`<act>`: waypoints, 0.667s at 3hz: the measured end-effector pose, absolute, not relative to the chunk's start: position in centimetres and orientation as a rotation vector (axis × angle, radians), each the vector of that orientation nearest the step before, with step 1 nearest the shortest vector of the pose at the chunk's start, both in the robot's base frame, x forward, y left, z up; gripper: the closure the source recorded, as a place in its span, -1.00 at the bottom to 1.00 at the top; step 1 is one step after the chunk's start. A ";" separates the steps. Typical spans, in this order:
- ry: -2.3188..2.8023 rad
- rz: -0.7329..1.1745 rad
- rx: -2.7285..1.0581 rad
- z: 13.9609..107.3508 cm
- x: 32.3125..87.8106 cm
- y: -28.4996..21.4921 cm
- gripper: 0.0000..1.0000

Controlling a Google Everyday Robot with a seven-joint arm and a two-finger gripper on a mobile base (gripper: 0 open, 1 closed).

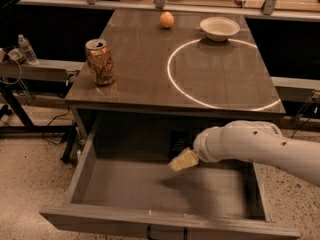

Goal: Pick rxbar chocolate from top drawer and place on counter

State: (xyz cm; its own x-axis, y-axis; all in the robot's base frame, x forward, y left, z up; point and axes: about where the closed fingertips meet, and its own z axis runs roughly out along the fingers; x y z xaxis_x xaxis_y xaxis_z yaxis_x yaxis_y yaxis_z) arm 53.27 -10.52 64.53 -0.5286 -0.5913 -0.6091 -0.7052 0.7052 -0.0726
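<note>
On the glossy grey-brown counter [150, 79] we see a gold soda can [100, 61]. In the open grey top drawer [125, 189], the small black rxbar chocolate [178, 143] lies at the back. The tan-tipped gripper [183, 160] hangs just in front of it, and we cannot tell its grip.

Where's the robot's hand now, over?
Gripper inside open top drawer, close by rxbar chocolate. Bar at drawer's back, not yet on counter. Nothing between them.
</note>
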 end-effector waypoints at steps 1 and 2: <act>2.270 0.242 -0.986 63.2 54.1 -9.2 -1.00; 2.242 0.257 -0.967 62.3 55.2 -8.0 -0.94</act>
State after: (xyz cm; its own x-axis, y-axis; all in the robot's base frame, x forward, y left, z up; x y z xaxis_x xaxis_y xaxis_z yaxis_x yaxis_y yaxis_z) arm 55.22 -8.00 62.28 -0.4980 -0.5715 -0.6522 -0.7043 0.7054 -0.0803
